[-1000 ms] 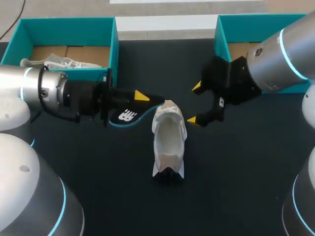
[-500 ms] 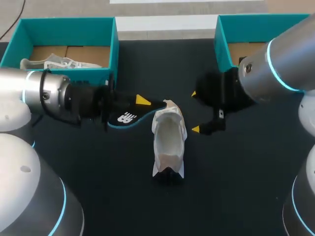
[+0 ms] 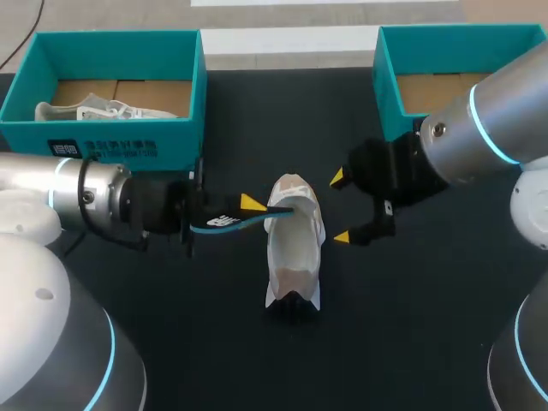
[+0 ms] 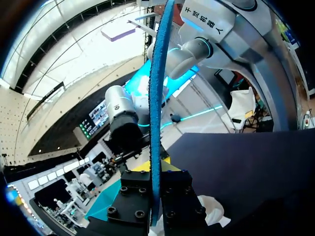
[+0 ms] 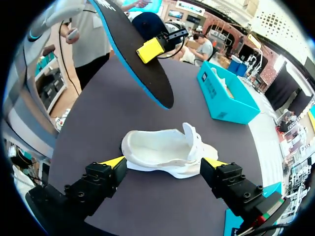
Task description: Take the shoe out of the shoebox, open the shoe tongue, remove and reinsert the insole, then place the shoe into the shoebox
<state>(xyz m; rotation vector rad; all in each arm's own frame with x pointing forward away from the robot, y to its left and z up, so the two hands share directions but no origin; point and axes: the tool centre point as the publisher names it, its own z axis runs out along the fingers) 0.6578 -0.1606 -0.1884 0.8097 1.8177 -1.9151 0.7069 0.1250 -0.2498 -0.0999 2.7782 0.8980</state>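
Two steps look left, reinserting and boxing: my left tool (image 3: 241, 214) clamps the insole (image 3: 224, 222) at the shoe (image 3: 294, 248) on the bench (image 3: 411, 325); my right tool (image 3: 342, 208) gapes empty.

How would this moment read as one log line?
left gripper: shut on insole | insole: tip over shoe opening | right gripper: open, beside shoe | shoe: on table

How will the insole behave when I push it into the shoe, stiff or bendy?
Likely bendy: the insole is thin and gripped at one end by the left pincer, so its tip may buckle. The shoe looks light and stands free, the right pincer open beside it, so it may slide.
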